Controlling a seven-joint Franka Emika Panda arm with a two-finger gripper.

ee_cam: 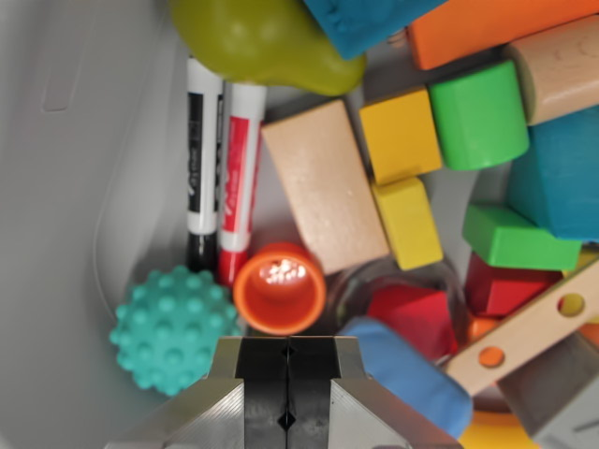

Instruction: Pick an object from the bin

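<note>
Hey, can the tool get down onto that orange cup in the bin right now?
Probably yes. The orange cup sits open-side up just ahead of the tool, with nothing lying over it. The tool's jaws look shut, so they would need to open first, and the teal spiky ball and markers crowd it.

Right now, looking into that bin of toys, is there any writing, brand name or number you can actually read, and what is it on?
No text can be read here.
Black marker: printing runs along its white barrel, too blurred to read.
Red marker: a red label with small print, also too blurred to read.
Wooden blocks, such as the plain wooden block: no lettering visible.
Teal bumpy ball and orange cup: no markings visible.
</note>
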